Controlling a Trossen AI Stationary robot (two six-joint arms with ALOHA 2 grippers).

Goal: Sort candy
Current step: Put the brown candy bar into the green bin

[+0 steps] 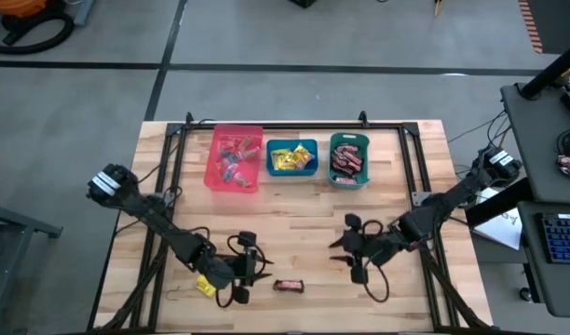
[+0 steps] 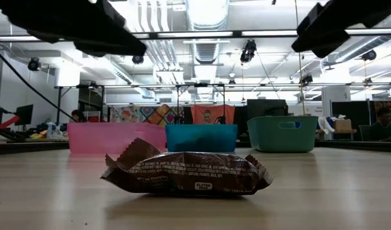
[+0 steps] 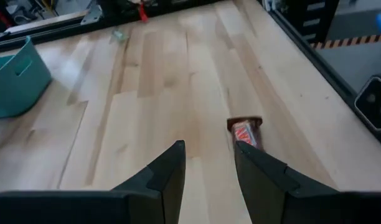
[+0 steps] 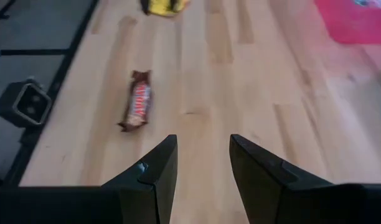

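Candy bar (image 1: pixel 288 286) lies on desk (image 1: pixel 294 223) near my left gripper (image 1: pixel 257 266), jaws parted, empty. Right gripper (image 1: pixel 346 249) raised, jaws parted, empty. Wrapper reads "GLUTEN FREE".

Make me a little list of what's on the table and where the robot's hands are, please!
pink bin: back of table, left of the row, small sweets inside
blue bin: middle of the row, yellow packets inside
teal bin: right of the row, dark bars inside
loose bar: lying on the table near the front, between the arms
yellow packet: on the table beside the left arm
left hand: open, empty, just left of the loose bar
right hand: open, empty, further right of the bar
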